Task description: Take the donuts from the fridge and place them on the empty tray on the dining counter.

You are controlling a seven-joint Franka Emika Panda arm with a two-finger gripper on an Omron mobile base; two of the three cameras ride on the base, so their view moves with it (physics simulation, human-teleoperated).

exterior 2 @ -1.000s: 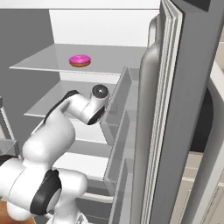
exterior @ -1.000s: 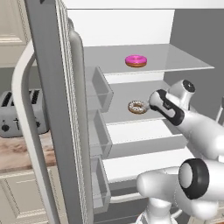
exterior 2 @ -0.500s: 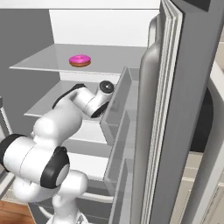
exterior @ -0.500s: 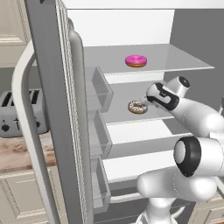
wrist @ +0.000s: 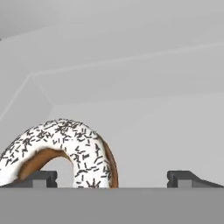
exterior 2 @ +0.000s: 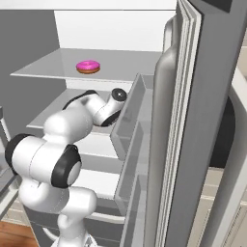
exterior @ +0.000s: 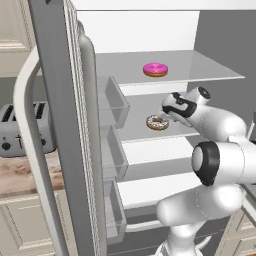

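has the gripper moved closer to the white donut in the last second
Yes. In the left base view the gripper has slid left along the middle shelf and now sits right beside the white donut, which hasn't shifted.

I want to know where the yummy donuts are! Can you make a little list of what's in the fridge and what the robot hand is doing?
fridge: doors open, white inside
pink donut: on the upper shelf, alone
white speckled donut: on the shelf below, right in front of the hand
gripper: open, reaching at the white speckled donut, not holding it
donut between fingers: sits toward one finger, not centred
toaster: on the counter left of the fridge
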